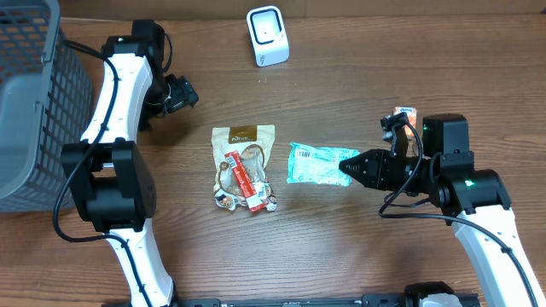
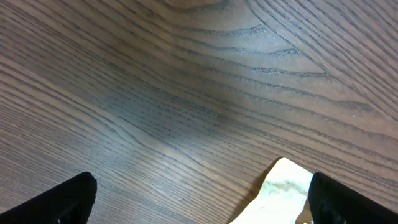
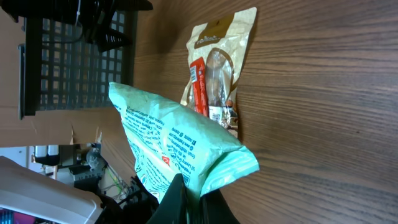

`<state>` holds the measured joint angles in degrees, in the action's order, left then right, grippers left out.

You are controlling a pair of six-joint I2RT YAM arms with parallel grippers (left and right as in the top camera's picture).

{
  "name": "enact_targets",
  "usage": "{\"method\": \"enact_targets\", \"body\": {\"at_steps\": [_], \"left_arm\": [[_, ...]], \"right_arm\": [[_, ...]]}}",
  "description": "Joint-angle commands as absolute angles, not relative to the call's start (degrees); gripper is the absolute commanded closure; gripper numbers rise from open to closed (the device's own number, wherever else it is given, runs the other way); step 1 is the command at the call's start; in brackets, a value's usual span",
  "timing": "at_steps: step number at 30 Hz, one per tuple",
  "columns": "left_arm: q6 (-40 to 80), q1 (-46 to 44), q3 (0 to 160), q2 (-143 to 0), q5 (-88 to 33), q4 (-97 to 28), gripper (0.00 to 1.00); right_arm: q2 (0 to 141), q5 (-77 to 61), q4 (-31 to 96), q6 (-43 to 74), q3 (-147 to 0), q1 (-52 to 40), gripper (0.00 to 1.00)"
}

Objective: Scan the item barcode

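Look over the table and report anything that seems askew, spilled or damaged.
Nothing looks spilled or torn. One oddity: a red stick pack lies slanted on top of the tan pouch in the middle of the overhead view, so the two overlap. The right end effector pinches the green packet by one edge only.

One green packet (image 1: 316,164), one beige pouch (image 1: 243,158), one scanner (image 1: 267,36), one basket (image 1: 60,94)
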<state>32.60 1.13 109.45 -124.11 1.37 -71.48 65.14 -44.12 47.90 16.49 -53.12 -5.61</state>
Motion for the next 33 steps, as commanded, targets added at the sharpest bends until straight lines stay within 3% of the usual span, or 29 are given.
{"method": "enact_targets", "body": {"at_steps": [1,33], "left_arm": [[31.9,0.7,110.3,-123.2,1.9,-71.5,0.0],[31.9,0.7,110.3,-123.2,1.9,-71.5,0.0]], "right_arm": [[64.7,-44.6,48.8,16.3,-53.3,-5.3,0.96],[64.2,-48.9,48.6,19.7,-53.3,-5.3,0.96]]}}
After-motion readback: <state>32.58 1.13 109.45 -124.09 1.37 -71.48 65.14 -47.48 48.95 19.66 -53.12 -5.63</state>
